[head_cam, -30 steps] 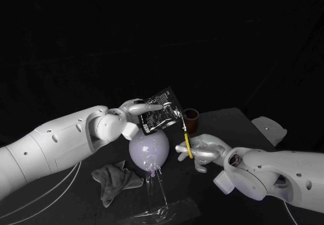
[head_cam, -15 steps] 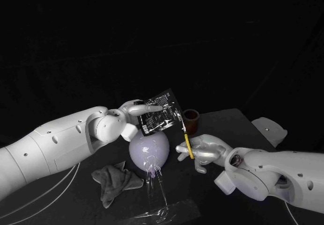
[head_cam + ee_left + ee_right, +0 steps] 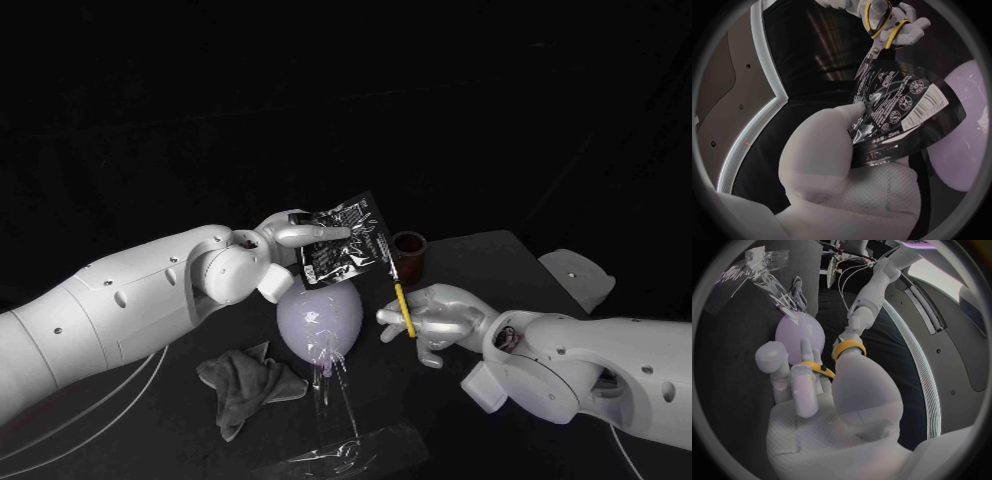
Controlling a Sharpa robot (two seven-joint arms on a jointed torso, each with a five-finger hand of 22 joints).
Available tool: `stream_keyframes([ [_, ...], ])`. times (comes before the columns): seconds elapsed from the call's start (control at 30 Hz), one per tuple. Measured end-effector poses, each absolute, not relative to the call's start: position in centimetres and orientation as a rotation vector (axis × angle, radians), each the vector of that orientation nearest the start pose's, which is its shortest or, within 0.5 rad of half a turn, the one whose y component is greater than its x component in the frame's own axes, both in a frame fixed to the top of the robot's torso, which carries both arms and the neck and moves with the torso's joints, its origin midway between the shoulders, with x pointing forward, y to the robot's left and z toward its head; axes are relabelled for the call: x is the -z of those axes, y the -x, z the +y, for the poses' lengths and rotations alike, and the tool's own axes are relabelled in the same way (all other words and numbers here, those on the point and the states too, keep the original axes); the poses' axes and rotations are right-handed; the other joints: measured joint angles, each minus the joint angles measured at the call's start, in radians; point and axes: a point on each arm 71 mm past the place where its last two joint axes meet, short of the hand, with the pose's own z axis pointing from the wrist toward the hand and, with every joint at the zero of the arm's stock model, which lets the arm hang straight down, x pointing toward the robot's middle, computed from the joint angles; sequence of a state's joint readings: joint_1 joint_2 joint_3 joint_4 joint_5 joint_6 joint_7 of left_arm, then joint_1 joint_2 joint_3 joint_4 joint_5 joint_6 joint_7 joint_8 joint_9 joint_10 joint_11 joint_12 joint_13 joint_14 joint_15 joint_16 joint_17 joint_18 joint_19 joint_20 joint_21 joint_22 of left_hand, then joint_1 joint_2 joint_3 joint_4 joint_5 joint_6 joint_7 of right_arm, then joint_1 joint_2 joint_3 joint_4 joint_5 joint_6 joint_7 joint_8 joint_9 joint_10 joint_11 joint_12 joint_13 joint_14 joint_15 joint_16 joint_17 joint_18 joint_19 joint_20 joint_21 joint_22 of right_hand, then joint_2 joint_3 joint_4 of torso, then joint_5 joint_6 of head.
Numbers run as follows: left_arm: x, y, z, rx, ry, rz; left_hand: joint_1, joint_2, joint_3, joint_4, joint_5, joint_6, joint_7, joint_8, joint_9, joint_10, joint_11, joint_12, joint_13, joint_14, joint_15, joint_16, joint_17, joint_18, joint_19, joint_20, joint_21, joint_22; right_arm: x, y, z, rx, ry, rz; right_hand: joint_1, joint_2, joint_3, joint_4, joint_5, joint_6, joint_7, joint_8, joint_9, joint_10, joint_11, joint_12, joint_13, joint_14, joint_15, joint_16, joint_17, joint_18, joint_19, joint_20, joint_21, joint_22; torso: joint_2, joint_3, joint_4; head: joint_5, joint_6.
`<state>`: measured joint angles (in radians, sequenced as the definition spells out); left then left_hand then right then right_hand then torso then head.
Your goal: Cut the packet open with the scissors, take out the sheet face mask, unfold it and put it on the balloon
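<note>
Left hand (image 3: 296, 235): up in the air over the table (image 3: 490, 262), and it's pinching the packet (image 3: 348, 246). The thumb is pressed flat on the printed face with the fingers tucked behind.
Packet: black with white print and a barcode, held tilted on one corner. It's clear of the table, right above the balloon (image 3: 320, 318) and between the two hands.
Right hand (image 3: 433, 318): low and to the right of the balloon, fingers curled through the yellow handles. It's gripping the scissors (image 3: 401, 300) firmly.
Scissors: standing nearly upright, blades pointing up at the packet. The left wrist view has the tips right at the packet's edge. Whether the blades are parted, I can't tell from here.
Balloon: pale lilac, egg-shaped, narrow end down. It sits just under the packet's lower corner, beside the left hand's wrist. The top of it looks very close to the packet, though touching or not I can't say.
Clear plastic (image 3: 335, 432): shiny and see-through, rising from the table's near edge up to the balloon's neck.
Cloth (image 3: 242, 385): grey and crumpled, lying on the table left of the balloon, under the left arm.
Cup (image 3: 410, 256): a small brown cylinder, upright on the table behind the packet's right edge, just past the scissor tips.
</note>
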<state>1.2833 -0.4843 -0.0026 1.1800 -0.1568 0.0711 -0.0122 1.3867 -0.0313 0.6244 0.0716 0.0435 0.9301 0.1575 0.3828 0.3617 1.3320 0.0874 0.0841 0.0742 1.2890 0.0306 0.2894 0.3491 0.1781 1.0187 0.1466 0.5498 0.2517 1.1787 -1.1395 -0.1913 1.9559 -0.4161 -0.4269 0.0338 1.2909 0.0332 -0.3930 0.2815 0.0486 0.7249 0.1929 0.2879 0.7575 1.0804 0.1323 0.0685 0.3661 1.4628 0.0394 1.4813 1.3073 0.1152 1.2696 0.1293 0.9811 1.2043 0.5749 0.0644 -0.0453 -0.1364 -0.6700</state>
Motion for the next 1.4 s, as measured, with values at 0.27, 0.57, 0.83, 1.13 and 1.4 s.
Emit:
stream_keyframes([
  [0.27, 16.23, -54.19, 9.65, 1.585, 0.801, 1.990, 0.002, 0.004, -0.014, -0.003, -0.002, -0.002, -0.002, -0.001, 0.014, 0.018, -0.004, 0.009, 0.008, 0.016, -0.009, 0.031, 0.029, 0.000, 0.013, -0.013, 0.023, 0.012, 21.63, -36.91, -22.46, -1.176, -0.912, 1.925, 0.000, 0.000, -0.003, 0.003, 0.000, 0.000, 0.000, 0.000, -0.001, 0.000, 0.000, 0.000, -0.004, 0.003, 0.003, 0.000, 0.000, 0.000, -0.004, 0.004, 0.000, 0.001, 0.000, 0.0000, 0.0002, 0.000, -0.002],
  [0.57, 16.20, -54.19, 9.73, 1.571, 0.757, 1.992, 0.003, 0.005, -0.021, -0.004, 0.001, -0.002, -0.006, -0.001, 0.014, 0.027, -0.006, 0.015, 0.014, 0.020, -0.012, 0.048, 0.047, -0.001, 0.014, -0.014, 0.031, 0.018, 21.59, -36.91, -22.54, -1.175, -0.911, 1.936, 0.000, 0.000, -0.003, 0.003, 0.000, 0.002, -0.001, 0.000, -0.002, 0.000, 0.000, 0.000, -0.009, 0.003, 0.003, -0.002, 0.001, -0.001, -0.004, 0.004, 0.000, 0.000, 0.000, 0.0000, 0.0000, 0.000, -0.003],
  [0.83, 16.18, -54.19, 9.81, 1.565, 0.737, 1.991, 0.005, 0.007, -0.023, -0.001, 0.001, -0.002, -0.009, -0.006, 0.028, 0.029, -0.007, 0.020, 0.019, 0.021, -0.011, 0.054, 0.056, -0.001, 0.018, -0.018, 0.035, 0.021, 21.61, -37.02, -22.68, -1.167, -0.915, 1.935, 0.024, 0.024, -0.018, -0.013, 0.000, 0.137, -0.050, 0.076, 0.022, 0.167, -0.054, 0.107, 0.013, 0.002, -0.039, 0.008, 0.001, -0.002, 0.027, -0.014, 0.041, 0.025, 0.000, -0.0002, 0.0001, 0.000, -0.004],
  [1.13, 16.17, -54.20, 9.86, 1.563, 0.727, 1.989, 0.005, 0.007, -0.026, -0.004, 0.001, -0.002, -0.010, -0.002, 0.028, 0.029, -0.007, 0.021, 0.019, 0.021, -0.011, 0.058, 0.061, -0.001, 0.018, -0.018, 0.039, 0.023, 21.66, -37.09, -22.81, -1.156, -0.921, 1.936, 0.038, 0.054, -0.040, -0.021, 0.000, 0.206, -0.110, 0.192, 0.120, 0.222, -0.058, 0.250, 0.144, 0.003, -0.087, 0.008, 0.000, -0.009, 0.041, -0.067, 0.059, 0.038, 0.000, -0.0005, 0.0003, 0.000, -0.005],
  [1.4, 16.17, -54.23, 9.96, 1.559, 0.723, 1.989, 0.005, 0.007, -0.026, -0.004, 0.000, -0.004, -0.011, -0.002, 0.028, 0.029, -0.007, 0.021, 0.022, 0.021, -0.011, 0.063, 0.065, -0.002, 0.018, -0.018, 0.042, 0.024, 21.66, -37.06, -22.73, -1.155, -0.922, 1.938, 0.042, 0.066, -0.043, -0.023, 0.000, 0.168, -0.114, 0.223, 0.176, 0.191, -0.089, 0.302, 0.242, 0.000, -0.093, 0.008, 0.000, -0.009, 0.045, -0.070, 0.059, 0.039, 0.000, -0.0001, 0.0002, 0.000, -0.003],
])
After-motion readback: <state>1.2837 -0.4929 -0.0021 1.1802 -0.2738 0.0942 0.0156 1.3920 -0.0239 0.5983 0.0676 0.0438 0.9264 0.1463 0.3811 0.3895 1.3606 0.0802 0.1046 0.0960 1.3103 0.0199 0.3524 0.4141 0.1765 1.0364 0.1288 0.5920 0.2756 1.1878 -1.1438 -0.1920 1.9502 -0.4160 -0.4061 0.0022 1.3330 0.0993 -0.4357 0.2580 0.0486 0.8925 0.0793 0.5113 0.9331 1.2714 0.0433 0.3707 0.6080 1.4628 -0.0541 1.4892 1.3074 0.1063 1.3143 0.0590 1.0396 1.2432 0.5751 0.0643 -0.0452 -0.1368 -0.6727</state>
